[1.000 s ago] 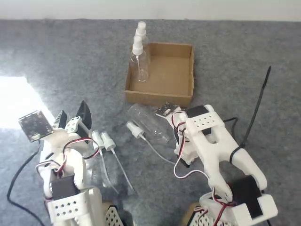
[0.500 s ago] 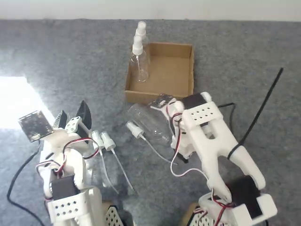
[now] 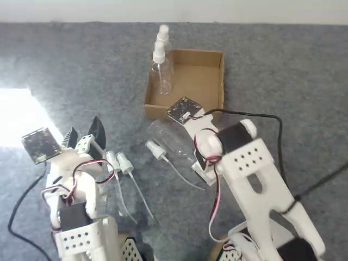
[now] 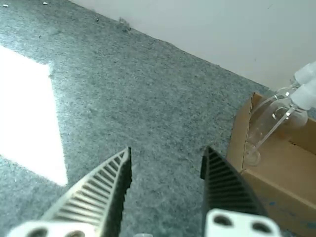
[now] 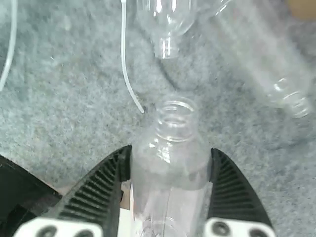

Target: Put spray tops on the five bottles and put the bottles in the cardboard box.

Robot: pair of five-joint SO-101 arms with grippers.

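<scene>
Can't make out any text, labels or numbers here. Looked over the cardboard box [image 3: 157, 112] and the bottles [image 3: 162, 75] too, nothing legible.

Brown box [image 3: 157, 111], clear bottles [image 3: 162, 73], speckled grey table [image 3: 81, 60], white arms [image 3: 261, 179]

Soft, even daylight, with one blown-out bright patch [image 3: 16, 117] on the grey table [image 3: 81, 60] and faint shadows.
</scene>
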